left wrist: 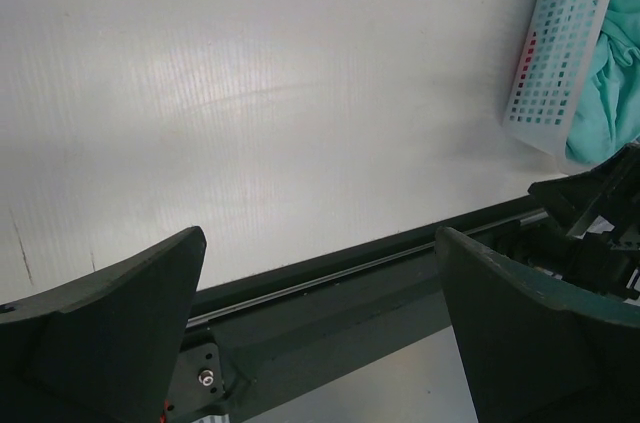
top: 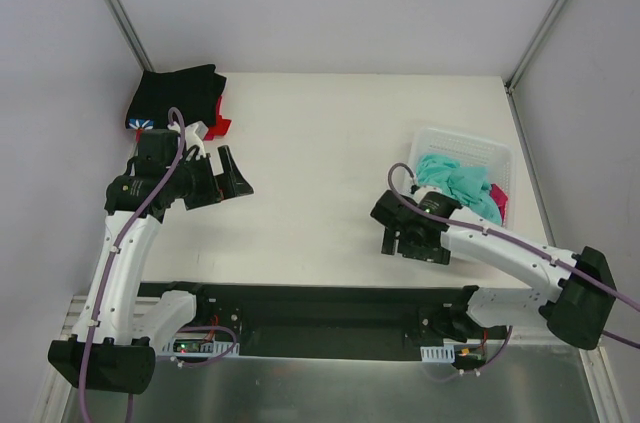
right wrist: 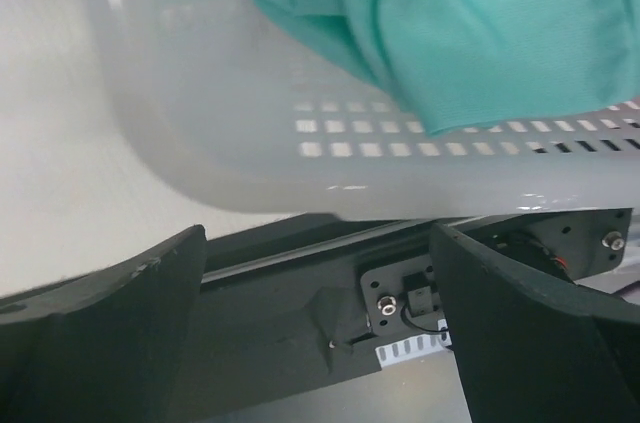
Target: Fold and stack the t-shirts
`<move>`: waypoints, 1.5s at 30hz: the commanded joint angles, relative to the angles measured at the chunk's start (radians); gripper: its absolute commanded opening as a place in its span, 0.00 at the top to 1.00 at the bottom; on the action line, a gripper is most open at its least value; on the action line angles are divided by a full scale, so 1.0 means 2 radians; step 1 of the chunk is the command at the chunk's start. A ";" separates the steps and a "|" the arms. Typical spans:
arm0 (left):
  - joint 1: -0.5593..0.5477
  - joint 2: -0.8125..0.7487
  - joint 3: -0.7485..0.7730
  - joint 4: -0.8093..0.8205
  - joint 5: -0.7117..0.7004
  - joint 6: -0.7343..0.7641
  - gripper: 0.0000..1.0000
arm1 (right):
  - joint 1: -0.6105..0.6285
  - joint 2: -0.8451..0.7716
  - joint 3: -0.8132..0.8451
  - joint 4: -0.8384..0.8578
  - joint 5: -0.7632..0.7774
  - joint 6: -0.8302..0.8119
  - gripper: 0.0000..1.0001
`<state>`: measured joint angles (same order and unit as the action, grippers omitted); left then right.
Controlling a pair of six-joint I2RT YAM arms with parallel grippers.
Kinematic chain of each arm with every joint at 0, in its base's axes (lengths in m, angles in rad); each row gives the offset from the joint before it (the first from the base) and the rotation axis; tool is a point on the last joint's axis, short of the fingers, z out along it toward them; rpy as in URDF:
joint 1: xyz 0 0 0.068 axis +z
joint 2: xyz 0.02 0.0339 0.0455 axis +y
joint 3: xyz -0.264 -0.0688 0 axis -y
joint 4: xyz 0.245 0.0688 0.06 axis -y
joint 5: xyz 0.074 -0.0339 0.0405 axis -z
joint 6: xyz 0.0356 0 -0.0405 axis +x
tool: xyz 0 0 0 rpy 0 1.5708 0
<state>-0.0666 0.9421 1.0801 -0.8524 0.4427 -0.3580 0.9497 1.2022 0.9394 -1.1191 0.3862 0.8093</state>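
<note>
A folded black t-shirt lies on a red t-shirt at the table's far left corner. A teal-green t-shirt and a magenta-pink t-shirt lie crumpled in the white lattice basket at the right. My left gripper is open and empty, just right of the black and red pile; in the left wrist view it hangs over bare table. My right gripper is open and empty, left of the basket. The right wrist view shows the teal shirt lying inside the basket.
The basket with the teal shirt stands at the right of the left wrist view, with my right arm below it. The black rail runs along the table's near edge. Grey walls close in the left, back and right.
</note>
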 commanded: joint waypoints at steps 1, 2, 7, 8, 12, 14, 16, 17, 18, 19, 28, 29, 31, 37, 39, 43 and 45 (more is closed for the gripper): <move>-0.005 -0.009 -0.005 0.003 -0.004 0.002 0.01 | -0.021 -0.005 -0.024 -0.045 0.072 0.050 0.04; -0.005 -0.008 -0.005 0.004 -0.001 0.001 0.01 | -0.027 -0.010 -0.033 -0.043 0.077 0.047 0.04; -0.005 -0.002 -0.002 0.004 0.004 -0.003 0.01 | -0.093 -0.012 -0.037 -0.039 0.104 0.019 0.04; -0.005 -0.002 -0.002 0.004 0.006 -0.003 0.01 | -0.103 -0.011 -0.036 -0.039 0.106 0.014 0.04; -0.005 -0.005 -0.002 0.004 0.004 -0.002 0.01 | -0.154 0.015 -0.014 -0.034 0.121 -0.018 0.04; -0.005 -0.005 -0.003 0.004 0.004 -0.003 0.01 | -0.170 0.032 0.007 -0.032 0.127 -0.036 0.04; -0.005 -0.006 -0.003 0.003 0.006 -0.003 0.01 | -0.194 0.055 0.026 -0.030 0.137 -0.052 0.04; -0.005 -0.005 -0.002 0.004 0.006 -0.003 0.01 | -0.202 0.063 0.033 -0.028 0.140 -0.056 0.04; -0.005 -0.006 -0.002 0.004 0.006 -0.002 0.01 | -0.219 0.071 0.039 -0.028 0.142 -0.060 0.04; -0.005 -0.006 -0.002 0.004 0.006 -0.002 0.01 | -0.229 0.085 0.049 -0.021 0.144 -0.072 0.04; -0.005 -0.003 0.000 0.001 0.006 0.001 0.01 | -0.316 0.144 0.093 -0.007 0.157 -0.119 0.03; -0.005 -0.002 0.001 0.001 0.006 0.001 0.01 | -0.317 0.146 0.099 -0.011 0.160 -0.120 0.03; -0.005 -0.001 0.002 0.001 0.006 0.001 0.01 | -0.316 0.143 0.112 -0.027 0.167 -0.117 0.03; -0.005 0.001 0.003 0.001 0.011 -0.001 0.01 | -0.321 0.124 0.129 -0.098 0.211 -0.083 0.03; -0.005 0.001 0.002 0.001 0.012 -0.001 0.01 | -0.329 0.120 0.127 -0.117 0.213 -0.073 0.03; -0.005 -0.002 -0.001 0.001 0.011 0.000 0.01 | -0.338 0.098 0.112 -0.155 0.238 -0.030 0.03; -0.005 -0.003 -0.002 0.001 0.012 0.000 0.01 | -0.344 0.089 0.104 -0.166 0.248 -0.023 0.04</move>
<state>-0.0666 0.9424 1.0798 -0.8509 0.4419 -0.3580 0.2817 1.4464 1.1629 -1.2800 0.7925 0.6781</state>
